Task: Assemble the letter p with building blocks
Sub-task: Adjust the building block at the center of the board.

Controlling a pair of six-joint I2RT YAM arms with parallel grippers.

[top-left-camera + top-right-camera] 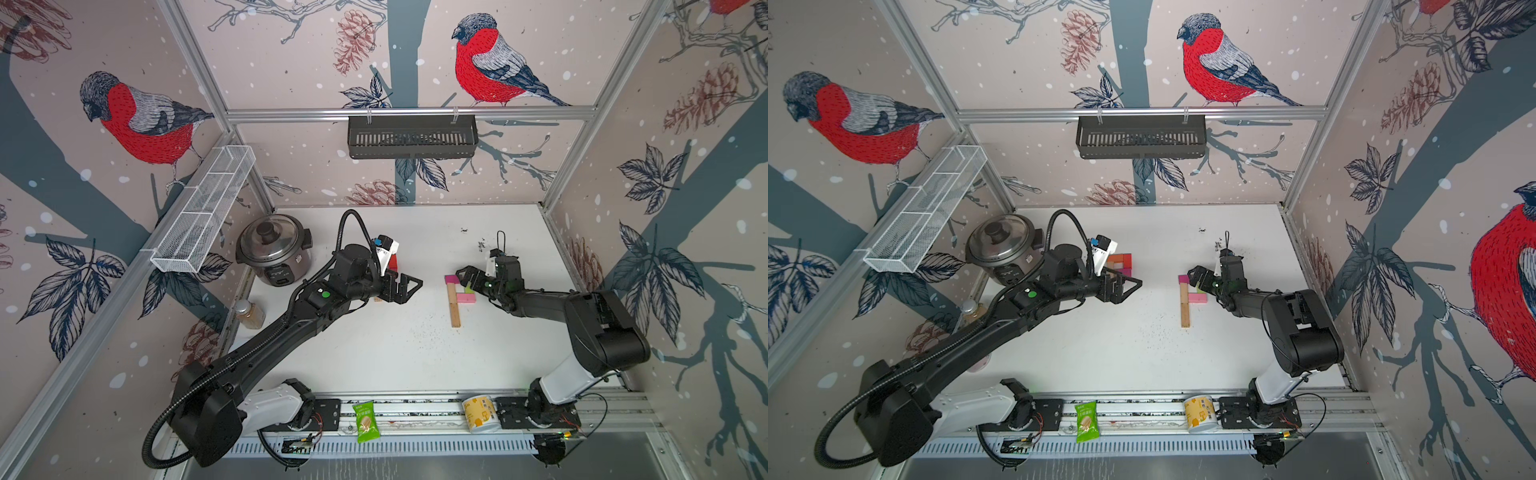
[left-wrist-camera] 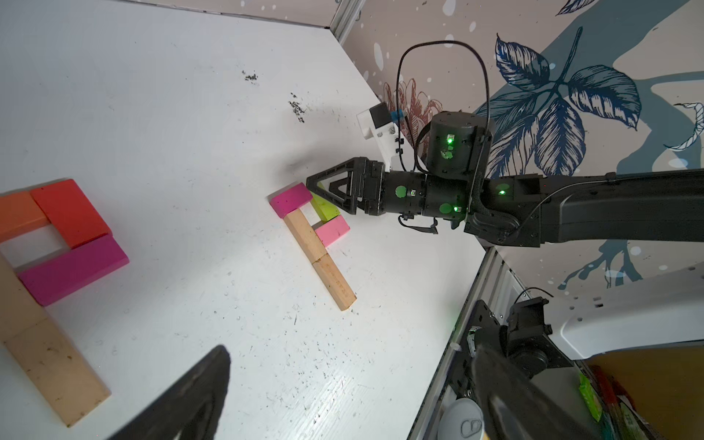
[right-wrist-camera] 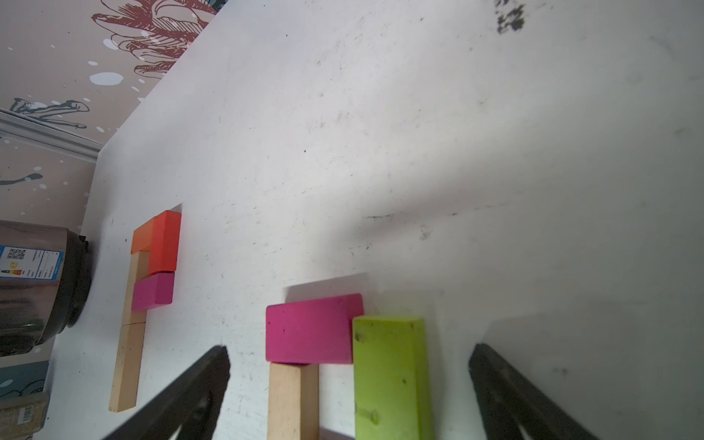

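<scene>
The right gripper (image 1: 464,281) is held with its jaws spread wide, and nothing is gripped by them. In the right wrist view the lime-green wooden brick (image 3: 388,377) is seen between the two fingers, apart from both; how high the fingertips stand over the white table (image 1: 374,353) cannot be told. This brick is laid against a magenta brick (image 3: 312,329) and, together with a pink brick (image 2: 332,229) and a tan wooden stem (image 2: 320,255), a flat letter P is formed. The left gripper (image 1: 411,292) is wide open and empty, near a second P of orange, red and magenta bricks (image 2: 70,213).
</scene>
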